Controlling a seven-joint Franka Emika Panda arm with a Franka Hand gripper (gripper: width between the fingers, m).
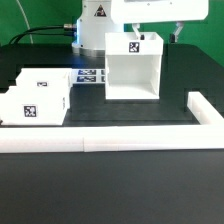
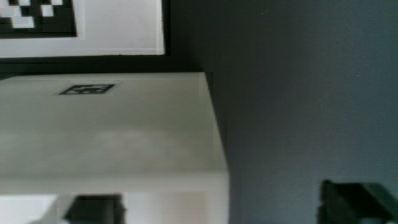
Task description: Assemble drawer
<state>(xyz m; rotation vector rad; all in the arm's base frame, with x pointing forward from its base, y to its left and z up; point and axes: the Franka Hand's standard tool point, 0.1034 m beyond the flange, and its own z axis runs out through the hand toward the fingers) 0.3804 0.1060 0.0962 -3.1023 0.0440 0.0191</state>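
The gripper (image 2: 228, 205), jaws spread and empty, hangs over the drawer's boxy white plastic case (image 1: 131, 68), whose open top the exterior view shows, a small tray (image 1: 48, 85) and a second tray (image 1: 30, 108) at that view's left, while the wrist view gives only its smooth tagged side wall, part of its open top and blurred, cut-off fingertips (image 2: 93, 209)
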